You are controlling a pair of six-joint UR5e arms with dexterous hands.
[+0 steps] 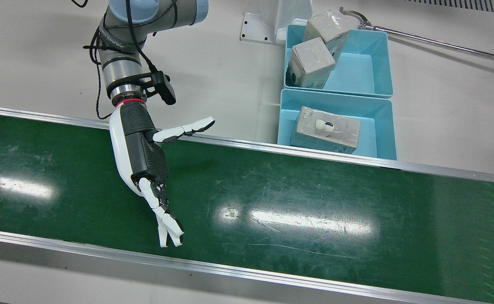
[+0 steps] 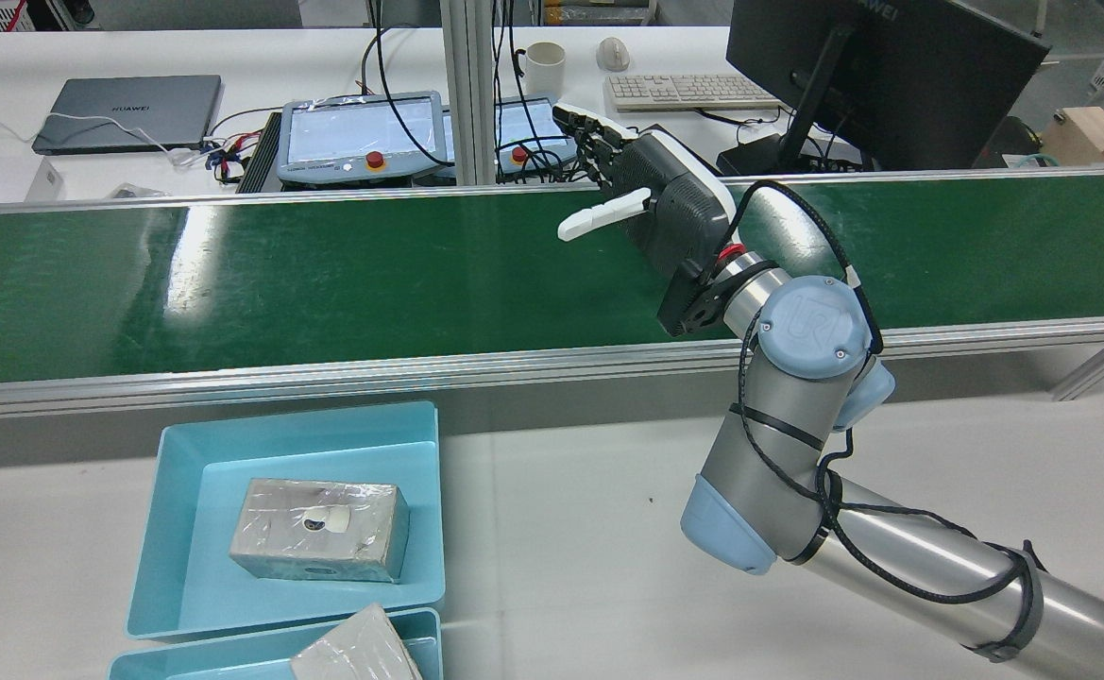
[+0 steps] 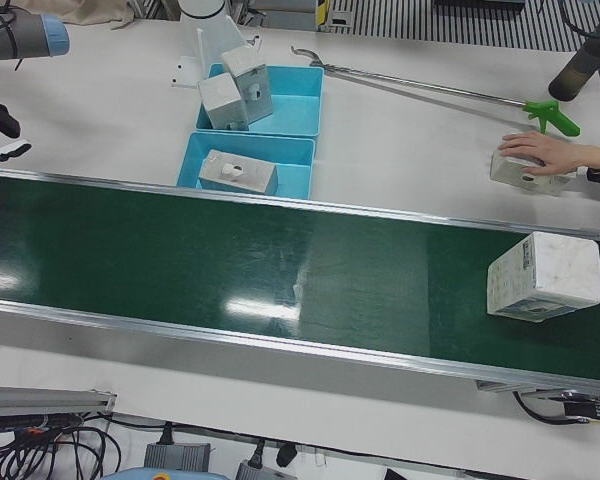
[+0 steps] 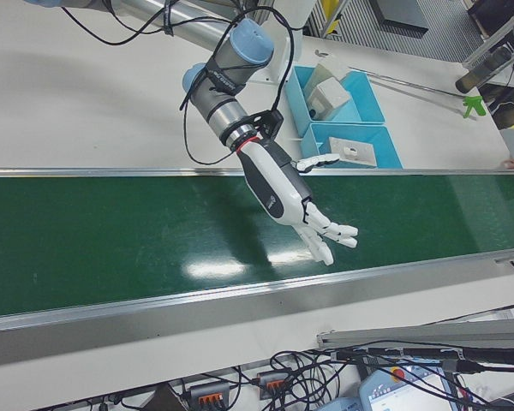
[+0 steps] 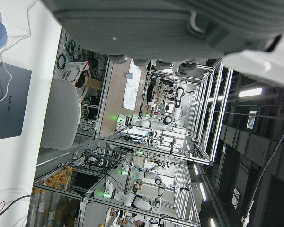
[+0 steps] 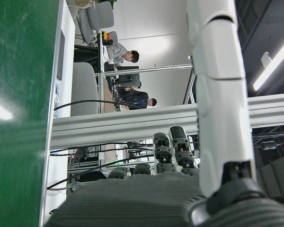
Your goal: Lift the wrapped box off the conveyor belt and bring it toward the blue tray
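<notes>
Green conveyor belt (image 3: 280,270) crossing the left-front view's middle. Right hand (image 1: 145,156) at left of centre in the front view, fingers spread, empty, above the belt. Left hand barely glimpsed, state impossible to tell. Blue tray (image 3: 192,160) upper left, holding a box. Wrapped box (image 3: 540,276) on the belt, far right.

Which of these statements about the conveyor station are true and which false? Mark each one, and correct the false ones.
1. The right hand is open above the belt. True.
2. The right hand holds a wrapped box. False: it holds nothing.
3. A wrapped box lies on the belt, far from the right hand. True.
4. Both blue trays are empty. False: the near tray holds one wrapped box, the far tray two.
</notes>
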